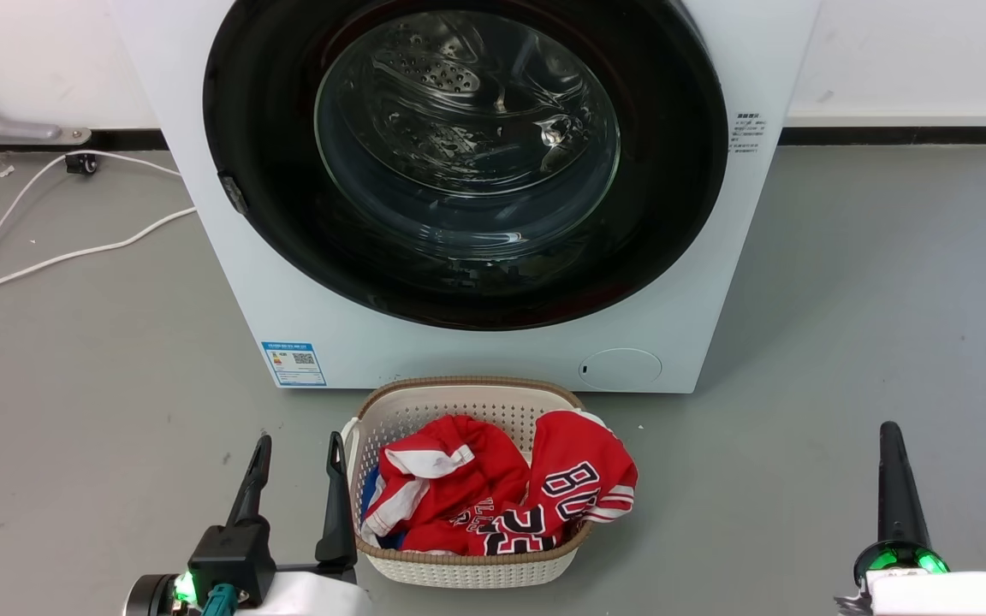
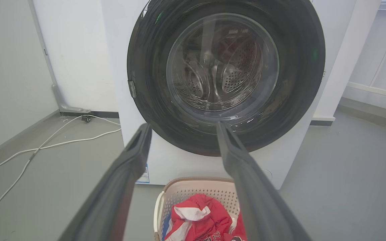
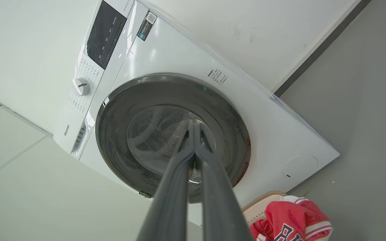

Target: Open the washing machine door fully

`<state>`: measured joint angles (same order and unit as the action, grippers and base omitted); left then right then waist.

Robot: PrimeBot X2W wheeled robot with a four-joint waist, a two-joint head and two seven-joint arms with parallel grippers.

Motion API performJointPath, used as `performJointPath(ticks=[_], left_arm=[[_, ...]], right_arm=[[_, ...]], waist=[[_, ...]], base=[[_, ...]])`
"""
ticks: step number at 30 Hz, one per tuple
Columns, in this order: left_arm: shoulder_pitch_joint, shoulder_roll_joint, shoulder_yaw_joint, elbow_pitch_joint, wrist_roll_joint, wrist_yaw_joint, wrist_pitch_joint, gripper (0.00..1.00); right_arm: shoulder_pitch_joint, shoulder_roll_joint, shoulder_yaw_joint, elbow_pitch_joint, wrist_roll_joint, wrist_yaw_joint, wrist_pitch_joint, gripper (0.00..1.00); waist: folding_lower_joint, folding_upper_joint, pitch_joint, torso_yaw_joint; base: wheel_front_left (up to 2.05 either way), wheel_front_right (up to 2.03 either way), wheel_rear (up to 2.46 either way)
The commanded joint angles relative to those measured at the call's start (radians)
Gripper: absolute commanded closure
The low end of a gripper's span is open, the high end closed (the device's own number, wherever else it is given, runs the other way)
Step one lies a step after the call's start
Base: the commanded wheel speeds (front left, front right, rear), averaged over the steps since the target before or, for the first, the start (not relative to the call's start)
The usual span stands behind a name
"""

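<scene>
- Straight ahead of us, the large round glossy black washing machine door [image 1: 467,162] with its clear bulging glass bowl sits shut, flush on the front of the big white box-shaped washing machine [image 1: 476,355]; opening has not begun.
- Our left gripper [image 1: 299,438] hangs low with its fingers spread wide and empty. Our right gripper [image 1: 890,435] has its fingers pressed together, holding nothing. Both are well apart from the door.
- We judge the small grey tab [image 1: 233,193] on the door's left rim to mark the hinge side, so the right gripper is the one nearer the opening edge. We should hook a finger behind the right edge, pull outward, then follow the arc round to the left rather than tug straight back.
- A cream perforated plastic laundry basket [image 1: 467,387] holding red-and-white jerseys [image 1: 501,496] stands just before the machine, below the door, between us and it. We must reach over it.
- White cables [image 1: 74,252] trail over the grey floor [image 1: 844,342] at left, below the likely swing.
</scene>
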<state>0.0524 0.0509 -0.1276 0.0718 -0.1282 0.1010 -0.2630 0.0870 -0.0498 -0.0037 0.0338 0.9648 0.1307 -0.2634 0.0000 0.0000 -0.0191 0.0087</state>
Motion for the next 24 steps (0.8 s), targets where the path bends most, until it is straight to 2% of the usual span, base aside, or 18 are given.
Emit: performJointPath(ticks=[1,5,6,7,10,14,24], left_arm=[[0.005,-0.001,-0.003,0.003,-0.006,0.003,-0.003,0.00],[0.003,-0.001,-0.004,0.004,-0.005,0.006,-0.003,0.00],[0.004,-0.001,-0.004,0.004,-0.007,0.005,-0.003,0.00],[0.005,-0.001,-0.001,0.001,-0.006,0.007,-0.003,0.00],[0.007,-0.001,0.001,-0.002,-0.004,0.008,-0.003,0.00],[0.008,-0.001,0.002,-0.003,-0.005,0.007,-0.003,0.00],[0.002,-0.001,0.003,-0.005,-0.001,0.009,-0.003,0.00]], right_arm=[[-0.009,0.000,0.011,0.004,0.089,0.000,-0.002,1.00],[-0.005,0.000,0.050,0.007,0.334,0.000,-0.002,1.00],[0.000,0.000,0.091,-0.008,0.495,0.000,-0.002,1.00],[0.020,-0.001,0.085,-0.065,0.673,0.000,0.075,1.00],[0.035,-0.005,0.053,-0.095,0.732,0.000,0.149,1.00],[0.053,-0.004,0.011,-0.112,0.752,0.000,0.221,1.00],[0.066,0.000,-0.043,-0.106,0.761,0.000,0.294,1.00]], waist=[[0.0000,0.0000,0.000,0.002],[0.0000,0.0000,0.001,0.004],[0.0000,0.0000,0.002,0.005],[0.0000,0.0000,0.006,0.004],[0.0000,0.0000,0.008,0.003],[0.0000,0.0000,0.012,0.002],[0.0000,0.0000,0.024,0.007]], base=[[0.00,0.00,0.00],[0.00,0.00,0.00],[0.00,0.00,0.00],[0.00,0.00,0.00],[0.00,0.00,0.00],[0.00,0.00,0.00],[0.00,0.00,0.00]])
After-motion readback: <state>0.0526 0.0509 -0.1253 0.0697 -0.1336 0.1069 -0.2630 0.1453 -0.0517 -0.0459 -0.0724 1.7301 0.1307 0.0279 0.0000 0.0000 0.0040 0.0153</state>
